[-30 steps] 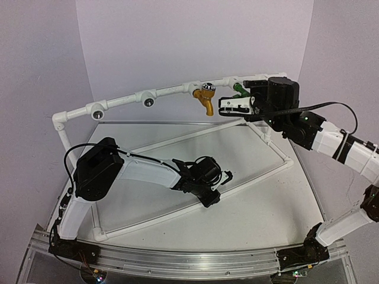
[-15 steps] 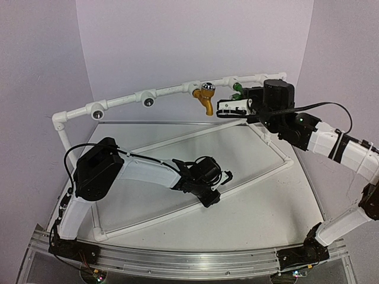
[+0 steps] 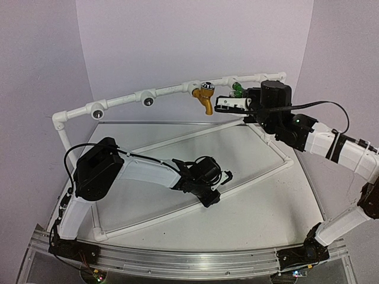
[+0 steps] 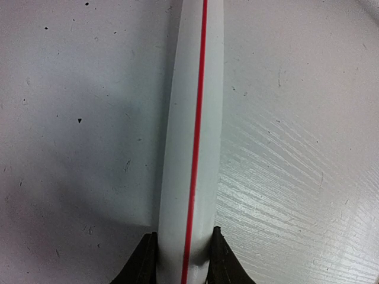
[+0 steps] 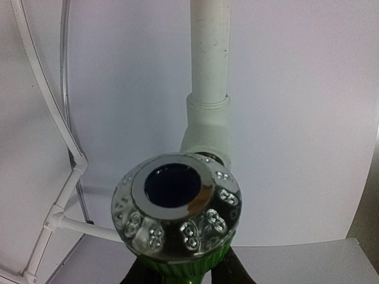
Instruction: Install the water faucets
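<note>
A green faucet [image 3: 237,89] with a silver cap [image 5: 176,216] sits at a white fitting on the frame's upper rail [image 3: 172,89]. My right gripper [image 3: 228,103] [image 5: 177,276] is shut on its green body, jaws on either side below the cap. A mustard-yellow faucet [image 3: 205,97] hangs from the rail just to the left, spout down. My left gripper [image 3: 220,177] [image 4: 183,263] is shut on a white pipe [image 4: 192,148] with a red stripe, part of the frame lying on the table.
Two open round sockets [image 3: 96,112] [image 3: 149,102] sit further left on the rail. The white pipe frame [image 3: 249,177] spreads over the table in diagonal runs. Purple walls stand close behind and to both sides.
My right gripper has closed on the green faucet and shifted slightly left along the rail. The left arm has not moved.
</note>
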`<action>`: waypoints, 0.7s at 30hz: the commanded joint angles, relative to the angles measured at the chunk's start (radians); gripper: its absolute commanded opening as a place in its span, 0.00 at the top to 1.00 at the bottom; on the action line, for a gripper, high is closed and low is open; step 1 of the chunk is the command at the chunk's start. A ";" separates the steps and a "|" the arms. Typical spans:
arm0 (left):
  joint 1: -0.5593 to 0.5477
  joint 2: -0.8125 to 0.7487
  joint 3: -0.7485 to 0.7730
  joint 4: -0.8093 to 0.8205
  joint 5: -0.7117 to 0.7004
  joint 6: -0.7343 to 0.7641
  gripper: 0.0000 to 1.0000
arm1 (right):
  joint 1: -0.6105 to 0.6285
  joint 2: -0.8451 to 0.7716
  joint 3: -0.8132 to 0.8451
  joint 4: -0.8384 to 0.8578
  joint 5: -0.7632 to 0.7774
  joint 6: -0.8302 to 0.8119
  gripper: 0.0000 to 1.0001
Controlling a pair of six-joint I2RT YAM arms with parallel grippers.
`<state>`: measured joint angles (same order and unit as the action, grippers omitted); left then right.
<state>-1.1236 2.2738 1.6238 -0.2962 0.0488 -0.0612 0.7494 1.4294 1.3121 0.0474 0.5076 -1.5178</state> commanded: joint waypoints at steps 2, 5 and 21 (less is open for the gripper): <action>-0.010 0.095 -0.018 -0.095 0.053 -0.074 1.00 | 0.005 0.026 0.002 0.036 -0.007 0.214 1.00; -0.010 0.103 -0.010 -0.100 0.065 -0.074 1.00 | 0.005 0.030 0.004 0.024 -0.023 0.317 1.00; -0.010 0.098 -0.008 -0.115 0.065 -0.068 1.00 | -0.049 0.046 0.079 -0.086 -0.239 1.021 1.00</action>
<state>-1.1202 2.2791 1.6376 -0.3143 0.0601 -0.0612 0.7222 1.4364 1.3625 -0.0283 0.4121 -0.8640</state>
